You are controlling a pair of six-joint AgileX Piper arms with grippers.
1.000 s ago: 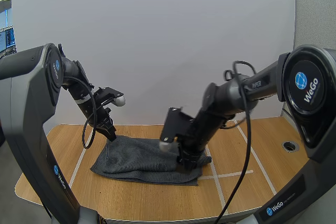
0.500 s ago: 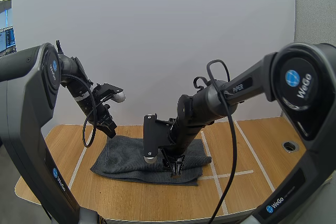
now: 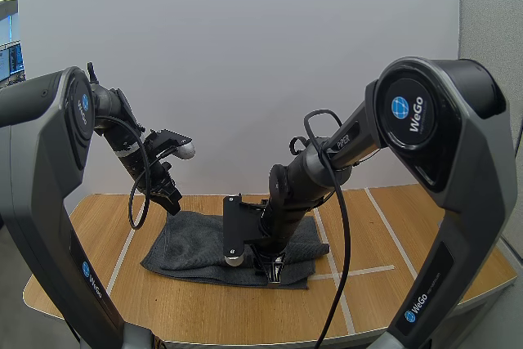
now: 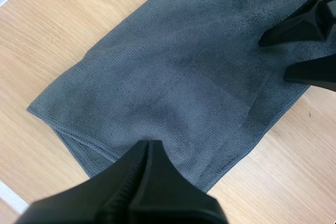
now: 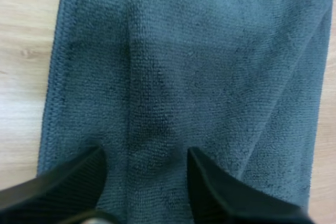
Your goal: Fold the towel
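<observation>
While left hand (image 3: 174,207) stays, right hand (image 3: 274,268) came down to towel (image 3: 196,244).

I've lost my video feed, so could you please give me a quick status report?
Left gripper shut, at towel's far left corner. Right gripper open, low over towel's near edge. Towel flat on table. Nothing in the way.

Part of towel (image 3: 196,247) behind right gripper (image 3: 274,270)
</observation>
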